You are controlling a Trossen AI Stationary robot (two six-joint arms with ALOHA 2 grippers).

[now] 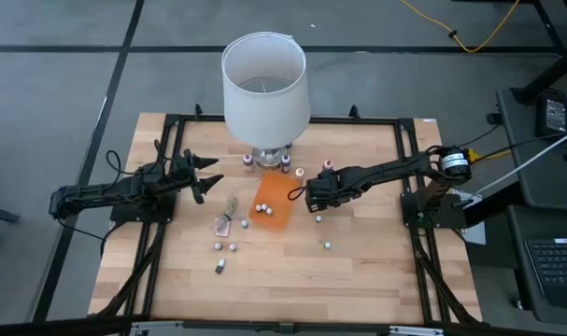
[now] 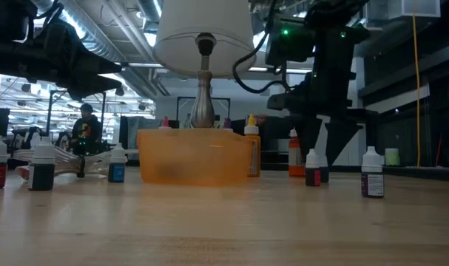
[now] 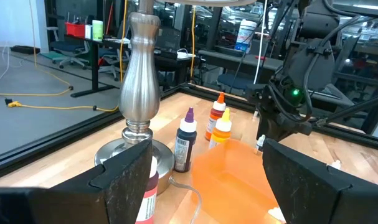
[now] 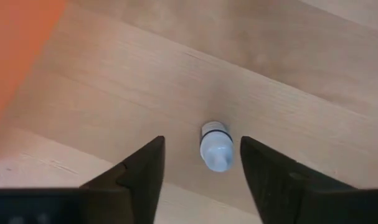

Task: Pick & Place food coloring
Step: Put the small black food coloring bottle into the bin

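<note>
Right between the right gripper point(image 4: 201, 165) fingers, low centre of the right wrist frame, stands a tiny white-capped dropper bottle point(image 4: 215, 147) on the pale wooden table point(image 4: 176, 81). The camera looks down on its cap, so its long axis is upright and points up at the wrist. The jaws are partly open with a dark finger on either side of the bottle; a strip of wood shows on each side, so nothing is pinched yet. The bottle sits a bit nearer the picture's right finger than the left one.

Further out, the high view puts that gripper point(image 1: 313, 197) just right of centre, hard by the right edge of the flat orange rectangular tray point(image 1: 274, 207), which already has three small bottles in it. More bottles are scattered toward the lower left of centre, and a few stand by the base of the white-shaded metal lamp point(image 1: 264, 89) at top centre.

Farthest from the action, the left gripper point(image 1: 204, 175) waits left of centre, jaws wide open and empty. The right arm is clearly the nearer one; the grab probably just needs the jaws to squeeze in level.
</note>
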